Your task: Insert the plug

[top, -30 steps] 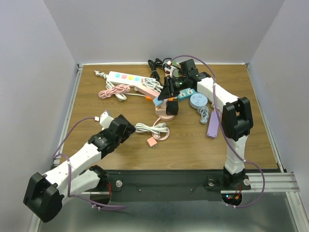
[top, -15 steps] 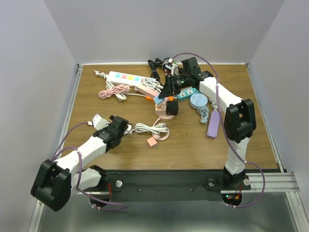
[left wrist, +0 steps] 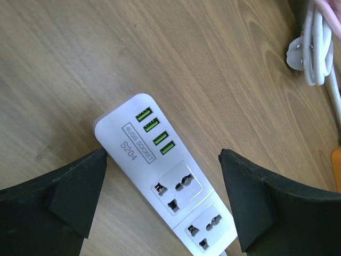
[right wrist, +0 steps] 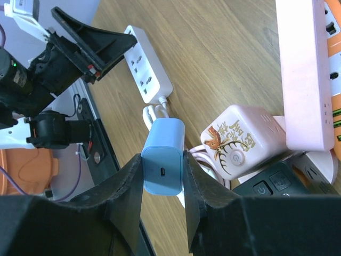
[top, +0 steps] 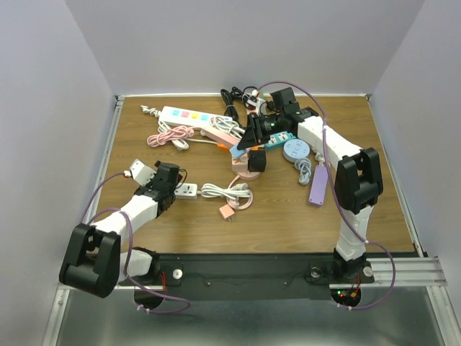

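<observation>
Right gripper (right wrist: 161, 173) is pinching the blue adapter (right wrist: 163, 152); left gripper (left wrist: 162, 157) is straddling the white power strip (left wrist: 178, 186) wide open, so unclamped strip risks sliding during insertion

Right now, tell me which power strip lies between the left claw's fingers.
The small white strip with four green USB ports, beneath the left claw; the long white strip with coloured sockets and the pink strip lie farther back.

Near right, bare tabletop (top: 288, 216) lies open. The white power strip (left wrist: 160, 170) lies flanked by the open left pincer (left wrist: 162, 157), sockets uncovered. A coiled cord (top: 225, 191) crowds its right end; power strips and cables (top: 216, 128) clutter the far centre, beneath the right pincer (right wrist: 163, 173) clamping a blue plug (right wrist: 163, 154)
</observation>
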{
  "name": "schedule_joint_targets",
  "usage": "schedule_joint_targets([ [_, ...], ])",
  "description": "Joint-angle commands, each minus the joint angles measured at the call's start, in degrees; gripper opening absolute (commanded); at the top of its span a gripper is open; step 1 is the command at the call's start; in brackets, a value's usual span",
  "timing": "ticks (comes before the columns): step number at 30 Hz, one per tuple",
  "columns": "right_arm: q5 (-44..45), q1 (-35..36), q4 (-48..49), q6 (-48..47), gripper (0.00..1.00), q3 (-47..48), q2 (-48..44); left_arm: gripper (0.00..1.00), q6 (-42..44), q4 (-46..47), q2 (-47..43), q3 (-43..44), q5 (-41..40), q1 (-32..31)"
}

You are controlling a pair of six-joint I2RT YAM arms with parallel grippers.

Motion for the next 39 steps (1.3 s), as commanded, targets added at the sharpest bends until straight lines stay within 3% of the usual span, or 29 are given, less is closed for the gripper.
schedule_joint_targets([
  [1, -0.1, -0.31, 0.69, 0.35, 0.0, -0.42, -3.48, 0.99, 7.53, 9.94, 3.79, 1.26, 1.48, 0.28],
  [7, 2.79, -0.31, 0.51, 0.88, 0.0, -0.59, -3.04, 0.99, 15.35, 22.42, 13.62, 5.38, 8.68, 0.2],
  [18, 8.51, 0.22, -2.83, 0.35, 0.0, 4.32, -1.63, 0.96, 22.75, 31.49, 30.33, 17.79, 24.06, -0.59],
  [28, 17.71, 5.57, -9.93, 1.49, 0.0, 23.47, 9.77, 0.98, 26.7, 28.42, 19.1, 17.96, 24.86, 0.11],
  [39, 23.89, 12.08, -13.99, 5.18, 0.0, 38.95, 21.73, 0.99, 30.73, 27.62, 7.4, 11.73, 25.56, 10.57],
])
